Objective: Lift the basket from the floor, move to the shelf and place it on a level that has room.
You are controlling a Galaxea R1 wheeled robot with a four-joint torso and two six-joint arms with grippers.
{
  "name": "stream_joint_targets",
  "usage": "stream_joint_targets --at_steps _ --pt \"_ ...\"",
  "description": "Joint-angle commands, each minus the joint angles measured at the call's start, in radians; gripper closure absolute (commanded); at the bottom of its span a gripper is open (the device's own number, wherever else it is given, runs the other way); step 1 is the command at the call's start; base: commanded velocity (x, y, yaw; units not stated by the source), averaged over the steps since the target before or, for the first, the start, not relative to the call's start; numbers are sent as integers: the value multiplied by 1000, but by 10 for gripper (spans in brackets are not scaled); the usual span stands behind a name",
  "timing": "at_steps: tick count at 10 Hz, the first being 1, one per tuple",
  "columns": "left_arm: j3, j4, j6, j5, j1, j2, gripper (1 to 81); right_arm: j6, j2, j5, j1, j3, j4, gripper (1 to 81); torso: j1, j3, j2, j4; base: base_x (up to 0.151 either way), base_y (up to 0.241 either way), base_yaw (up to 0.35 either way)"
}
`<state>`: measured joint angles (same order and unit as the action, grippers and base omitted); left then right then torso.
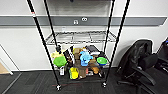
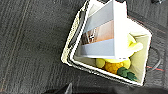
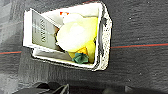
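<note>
Cream basket (image 2: 75, 53) sits upright on dark carpet floor (image 2: 30, 45); black shelf's (image 1: 42, 40) middle level (image 1: 80, 37) bare

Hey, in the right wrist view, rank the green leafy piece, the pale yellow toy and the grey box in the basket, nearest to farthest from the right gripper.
From the right gripper, judged in the right wrist view:
1. Green leafy piece, at the basket's near wall.
2. Pale yellow toy, mid-basket.
3. Grey box, leaning at the left side.
</note>
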<state>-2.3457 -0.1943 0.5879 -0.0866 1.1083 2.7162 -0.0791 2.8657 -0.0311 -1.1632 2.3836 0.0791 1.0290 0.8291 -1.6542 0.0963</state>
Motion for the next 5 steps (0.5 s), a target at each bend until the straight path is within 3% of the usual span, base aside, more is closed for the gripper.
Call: stream_joint_targets --at_steps 1,3,4,5 --pt "2 -7 -5 -56 -113 -15 10 -4 -4 -70 124 -18 -4 10 63 90 -97 0 0 0 0" --pt "-1 -5 -3 -56 -132 -13 10 -10 0 -90 150 -18 -6 10 106 153 -165 0 0 0 0" --pt "-4 -5 -3 -56 -136 -13 10 -10 2 -90 157 -18 -6 10 127 91 -198 0 0 0 0" --pt "-6 -10 -3 -56 -140 -15 10 -10 3 -90 165 -18 -6 10 145 116 -226 0 0 0 0"
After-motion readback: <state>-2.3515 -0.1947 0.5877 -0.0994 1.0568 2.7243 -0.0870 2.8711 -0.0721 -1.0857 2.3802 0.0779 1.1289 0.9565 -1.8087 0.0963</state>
